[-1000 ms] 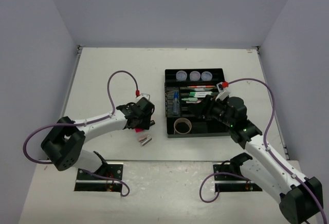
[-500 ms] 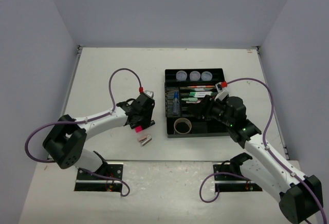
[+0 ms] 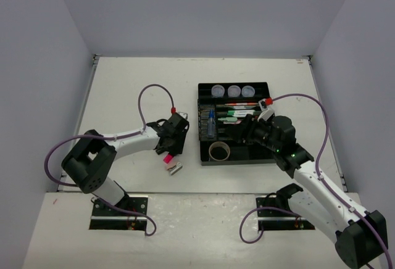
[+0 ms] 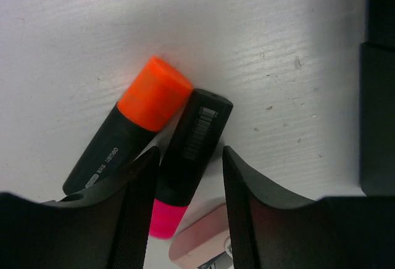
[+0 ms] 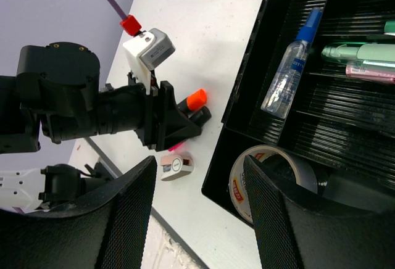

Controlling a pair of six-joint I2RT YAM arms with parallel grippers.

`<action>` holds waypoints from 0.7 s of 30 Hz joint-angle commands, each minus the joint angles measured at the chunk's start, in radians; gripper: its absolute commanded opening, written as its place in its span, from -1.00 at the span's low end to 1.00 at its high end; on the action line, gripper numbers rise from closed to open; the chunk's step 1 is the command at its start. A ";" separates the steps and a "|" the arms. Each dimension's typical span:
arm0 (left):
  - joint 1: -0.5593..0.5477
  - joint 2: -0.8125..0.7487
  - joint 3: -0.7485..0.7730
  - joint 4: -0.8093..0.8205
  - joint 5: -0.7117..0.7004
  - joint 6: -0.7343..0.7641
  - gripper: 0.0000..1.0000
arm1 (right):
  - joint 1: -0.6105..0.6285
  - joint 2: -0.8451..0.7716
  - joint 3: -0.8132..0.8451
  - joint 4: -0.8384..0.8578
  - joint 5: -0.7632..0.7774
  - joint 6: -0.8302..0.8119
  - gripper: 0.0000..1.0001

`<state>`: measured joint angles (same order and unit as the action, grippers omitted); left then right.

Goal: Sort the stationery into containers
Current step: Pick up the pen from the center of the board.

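My left gripper [image 4: 188,158] is open, low over the table, with one jaw on each side of a black-bodied pink highlighter [image 4: 194,139]. An orange-capped highlighter [image 4: 154,93] lies touching it on the left. A small pink-and-white stapler [image 4: 200,244] lies just in front of the pink cap and also shows in the top view [image 3: 174,168]. The left gripper [image 3: 174,139] is left of the black organiser tray [image 3: 200,133]. My right gripper [image 5: 199,170] is open and empty, above the tray's near left corner and the tan tape roll [image 5: 271,182].
The tray holds three round clear tubs [image 3: 233,91] in its far section, a blue-capped bottle [image 5: 287,65], a green highlighter [image 5: 358,52] and thin pens [image 3: 237,104] in the slots. The tray wall [image 5: 244,96] stands just right of the two loose highlighters.
My left gripper has shifted to the right, toward the tray, staying low over the highlighters. The right arm and the items in the tray have not moved.
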<state>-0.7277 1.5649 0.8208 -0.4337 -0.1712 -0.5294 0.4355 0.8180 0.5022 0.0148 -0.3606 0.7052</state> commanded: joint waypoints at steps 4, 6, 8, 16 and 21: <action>-0.013 0.014 0.013 0.033 0.007 0.014 -0.17 | -0.001 0.000 0.006 0.033 -0.031 -0.021 0.21; -0.017 0.001 0.017 0.032 0.007 0.014 -0.35 | -0.001 0.001 0.005 0.036 -0.031 -0.019 0.21; -0.023 -0.015 0.023 0.030 0.010 0.014 -0.47 | -0.001 0.001 0.004 0.039 -0.032 -0.013 0.21; -0.039 -0.055 0.057 0.050 0.018 0.016 -0.81 | -0.001 0.017 -0.011 0.088 -0.065 0.014 0.20; -0.047 -0.113 0.094 0.054 0.018 -0.016 -1.00 | 0.003 0.053 -0.067 0.223 -0.186 0.066 0.20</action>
<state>-0.7656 1.5365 0.8485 -0.4188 -0.1593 -0.5303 0.4355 0.8423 0.4818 0.0874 -0.4266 0.7236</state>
